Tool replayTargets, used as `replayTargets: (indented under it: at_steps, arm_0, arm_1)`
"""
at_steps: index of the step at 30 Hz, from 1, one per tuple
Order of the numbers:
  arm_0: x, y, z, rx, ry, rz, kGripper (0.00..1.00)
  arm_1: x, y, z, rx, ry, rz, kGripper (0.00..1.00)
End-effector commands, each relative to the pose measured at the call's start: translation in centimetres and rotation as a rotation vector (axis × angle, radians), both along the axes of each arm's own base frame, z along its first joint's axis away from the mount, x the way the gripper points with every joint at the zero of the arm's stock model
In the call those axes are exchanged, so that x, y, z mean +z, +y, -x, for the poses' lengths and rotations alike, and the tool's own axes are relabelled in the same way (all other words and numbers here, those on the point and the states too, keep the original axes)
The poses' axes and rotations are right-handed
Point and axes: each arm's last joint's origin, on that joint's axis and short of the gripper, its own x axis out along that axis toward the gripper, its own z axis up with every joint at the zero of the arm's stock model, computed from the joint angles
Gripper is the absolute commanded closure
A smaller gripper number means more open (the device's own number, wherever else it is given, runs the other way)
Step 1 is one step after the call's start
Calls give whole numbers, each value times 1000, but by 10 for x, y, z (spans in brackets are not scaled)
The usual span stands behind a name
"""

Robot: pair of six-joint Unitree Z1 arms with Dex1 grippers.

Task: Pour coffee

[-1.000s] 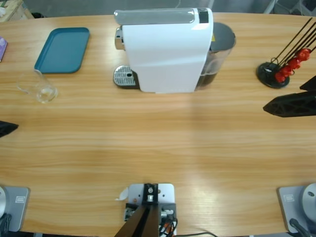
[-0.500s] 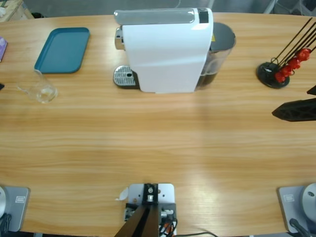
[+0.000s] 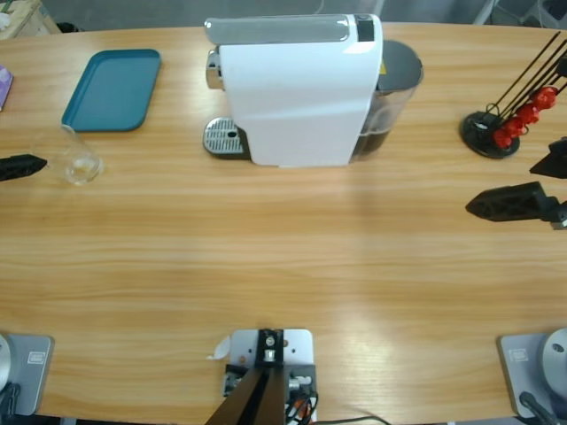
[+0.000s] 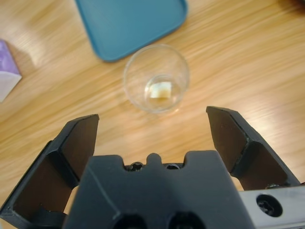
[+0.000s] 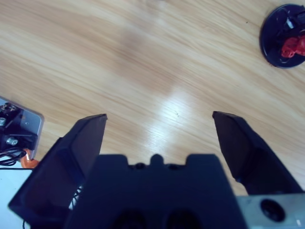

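A teal tray (image 3: 112, 89) lies on the wooden surface (image 3: 283, 257) near its far left, well apart from the black pod stand (image 3: 490, 135) with small red pods (image 3: 523, 115) at the far right; a purple-and-white packet (image 4: 8, 76) shows at the left edge

Long light wooden table (image 3: 283, 266), grey floor strip beyond its far edge, soft glare on wood

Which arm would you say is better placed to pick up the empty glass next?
Probably the left: its gripper is open with the glass just ahead. The right gripper faces bare table.
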Motion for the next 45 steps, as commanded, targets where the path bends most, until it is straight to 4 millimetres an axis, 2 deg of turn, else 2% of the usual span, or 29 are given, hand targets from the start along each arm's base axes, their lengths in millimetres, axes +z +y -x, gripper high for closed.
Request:
replayTargets:
  at_steps: [1, 7, 16, 19, 23, 24, 25, 26, 29, 30, 31, 33, 35, 40, 41, 45]
  arm_0:
    - [-28, -1, -20, -5, 69, 5, 0]
    - [-37, -4, -30, -20, 84, 37, 0]
    - [-47, -5, -43, 12, 110, 40, 2]
    - [-50, -5, -45, 24, 123, 31, 121]
    - [-48, -4, -47, 65, 98, 41, 150]
    - [-49, -4, -46, 62, 100, 41, 233]
    - [-49, -5, -47, 59, 99, 40, 377]
    - [-50, -5, -47, 56, 100, 39, 466]
    - [-55, -6, -50, 40, 121, 49, 498]
    - [-57, -7, -51, 34, 127, 52, 614]
    - [-57, -7, -51, 30, 129, 52, 682]
    - [-58, -7, -51, 21, 131, 48, 709]
    - [-57, -7, -51, 10, 130, 49, 880]
    - [-44, -9, -42, -93, 68, 69, 921]
    - [-40, -11, -38, -138, 49, 76, 991]
    - [-24, -18, -28, -276, -15, 105, 1000]
  arm_1:
    - [-14, -7, 2, -18, 6, 32, 0]
    - [1, -18, 5, -56, -84, 21, 0]
    - [-1, -18, 4, -62, -96, 30, 0]
    - [-3, -18, 3, -65, -103, 35, 0]
    - [-5, -16, 1, -68, -110, 27, 0]
    - [-5, -16, 1, -69, -111, 26, 0]
    - [-6, -16, 1, -70, -111, 26, 0]
    - [-5, -17, 2, -70, -112, 24, 0]
    - [-4, -18, 3, -72, -121, 20, 0]
    - [-3, -19, 4, -73, -123, 19, 0]
    - [-3, -19, 4, -73, -125, 17, 0]
    - [-2, -20, 4, -75, -131, 18, 0]
    - [-2, -20, 5, -77, -134, 20, 0]
    - [-1, -22, 6, -79, -142, 19, 0]
    - [-2, -23, 6, -79, -142, 19, 0]
    - [-3, -21, 5, -79, -142, 18, 0]
